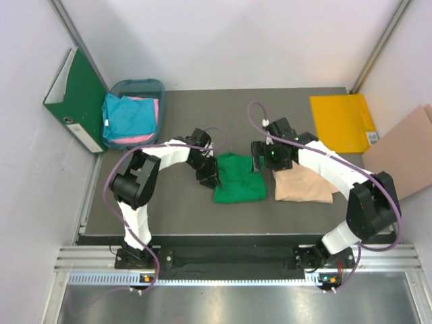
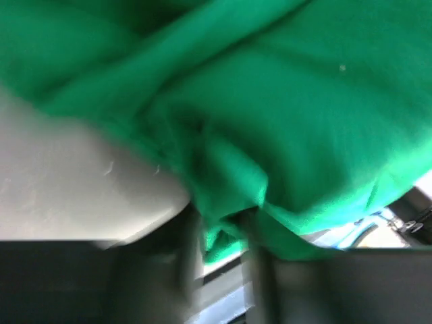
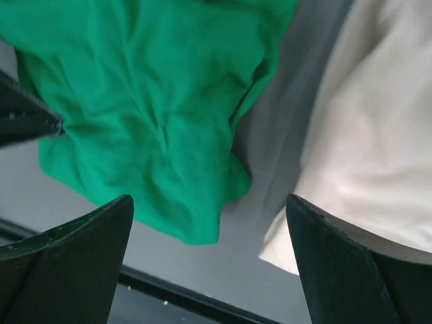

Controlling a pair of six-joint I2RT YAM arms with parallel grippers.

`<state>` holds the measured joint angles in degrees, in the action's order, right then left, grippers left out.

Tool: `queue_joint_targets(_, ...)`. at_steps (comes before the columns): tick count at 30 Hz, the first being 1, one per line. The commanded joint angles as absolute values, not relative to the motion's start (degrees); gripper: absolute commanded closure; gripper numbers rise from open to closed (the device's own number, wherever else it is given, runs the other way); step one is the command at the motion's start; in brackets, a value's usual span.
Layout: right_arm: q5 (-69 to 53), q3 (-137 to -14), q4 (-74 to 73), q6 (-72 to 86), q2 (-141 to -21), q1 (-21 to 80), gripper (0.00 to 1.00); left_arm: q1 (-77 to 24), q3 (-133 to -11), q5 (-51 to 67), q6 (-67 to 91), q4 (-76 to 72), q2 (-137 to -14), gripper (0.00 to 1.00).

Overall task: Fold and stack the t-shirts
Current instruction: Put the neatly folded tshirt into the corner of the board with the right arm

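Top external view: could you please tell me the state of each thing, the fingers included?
green t-shirt: crumpled, partly folded, beside the beige one, not stacked.
beige t-shirt: folded flat, untouched.
teal t-shirt: bunched in the bin, on the pink one.
pink t-shirt: in the bin, mostly covered.
left fingers: around a green fold; grip unclear.
right fingers: open, empty.
binder: closed, standing upright.
yellow folder: closed, lying flat.

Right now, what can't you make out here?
- Left pincer grip on the green t-shirt: left wrist view blurred; top view too small.
- Beige t-shirt: right arm covers its far edge in top view; right wrist view crops it.
- Teal t-shirt and pink t-shirt: bunched in the bin, folds unreadable.
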<state>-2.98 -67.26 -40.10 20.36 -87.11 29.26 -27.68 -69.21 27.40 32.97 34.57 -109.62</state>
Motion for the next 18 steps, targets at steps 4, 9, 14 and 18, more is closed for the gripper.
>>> queue_joint_targets(4,-18.19,-62.4,-32.43,20.3,-90.61,27.78,0.08,-27.77,-72.59,25.4,34.1,28.48,-117.51,1.0)
queue_joint_targets(9,-21.97,-59.68,-27.69,21.62,-91.49,26.11,0.09,-27.16,-71.72,20.75,34.72,30.84,-114.79,1.0)
queue_joint_targets(14,-22.32,-59.42,-26.99,21.97,-93.95,25.66,0.11,-25.14,-66.89,20.57,35.68,29.36,-112.5,1.0)
queue_joint_targets(18,-21.01,-59.33,-26.19,21.36,-96.23,25.66,0.12,-24.79,-65.48,20.48,35.68,29.0,-112.06,1.0)
